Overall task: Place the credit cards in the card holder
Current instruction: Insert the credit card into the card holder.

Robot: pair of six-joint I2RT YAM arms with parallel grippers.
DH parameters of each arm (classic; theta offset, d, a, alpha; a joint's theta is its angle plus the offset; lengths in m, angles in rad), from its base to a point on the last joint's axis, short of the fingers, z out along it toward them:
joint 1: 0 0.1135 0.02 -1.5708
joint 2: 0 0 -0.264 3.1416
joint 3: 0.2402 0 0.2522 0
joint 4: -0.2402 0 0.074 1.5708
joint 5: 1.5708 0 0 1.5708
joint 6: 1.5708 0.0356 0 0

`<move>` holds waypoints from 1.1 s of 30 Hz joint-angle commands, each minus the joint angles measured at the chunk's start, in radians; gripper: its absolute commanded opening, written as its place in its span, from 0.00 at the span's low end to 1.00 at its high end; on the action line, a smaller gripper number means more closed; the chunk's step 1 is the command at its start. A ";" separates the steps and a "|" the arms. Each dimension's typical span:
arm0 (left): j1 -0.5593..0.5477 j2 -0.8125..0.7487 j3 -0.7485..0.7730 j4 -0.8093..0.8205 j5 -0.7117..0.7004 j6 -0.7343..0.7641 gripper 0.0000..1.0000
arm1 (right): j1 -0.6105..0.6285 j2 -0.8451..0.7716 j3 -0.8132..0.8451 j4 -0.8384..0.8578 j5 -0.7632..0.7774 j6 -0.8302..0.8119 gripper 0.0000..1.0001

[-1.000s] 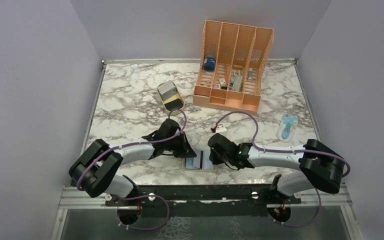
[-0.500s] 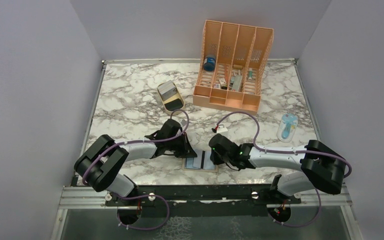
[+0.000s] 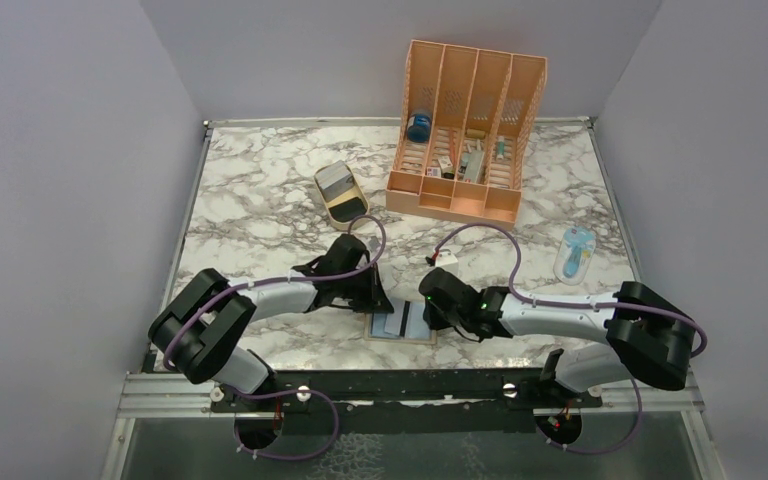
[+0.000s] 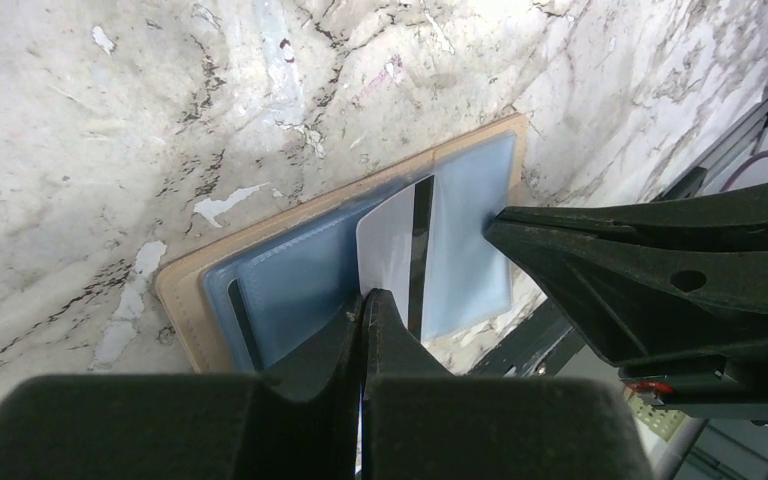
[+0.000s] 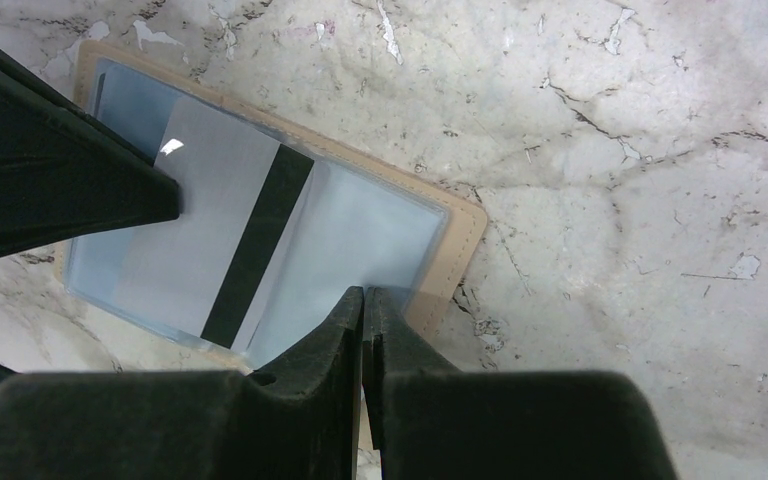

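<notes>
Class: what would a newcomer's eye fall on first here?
The left claw and right claw, both shut, meet over an open tan wallet with light-blue pockets at the marble table's near edge. A silver-grey card with a black stripe lies on it. An orange slotted organizer stands at the back.

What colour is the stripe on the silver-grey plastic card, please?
The stripe is black; the right wrist view shows it best.

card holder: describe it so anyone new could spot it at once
Near the front edge of the marble table, between the shut left gripper and right gripper, lies the card holder. It is open, flat and tan with light-blue pockets and a black-striped silver card on it, unlike the tan oval tray.
</notes>
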 commanded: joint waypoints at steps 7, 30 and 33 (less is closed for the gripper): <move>0.002 0.011 0.037 -0.174 -0.138 0.120 0.00 | 0.003 -0.005 0.001 -0.017 0.032 0.009 0.05; -0.076 0.010 -0.043 -0.035 -0.193 -0.106 0.00 | 0.004 -0.011 0.016 -0.044 0.010 0.037 0.05; -0.083 0.013 -0.043 -0.032 -0.198 -0.111 0.00 | 0.003 -0.044 0.029 -0.095 0.001 0.065 0.06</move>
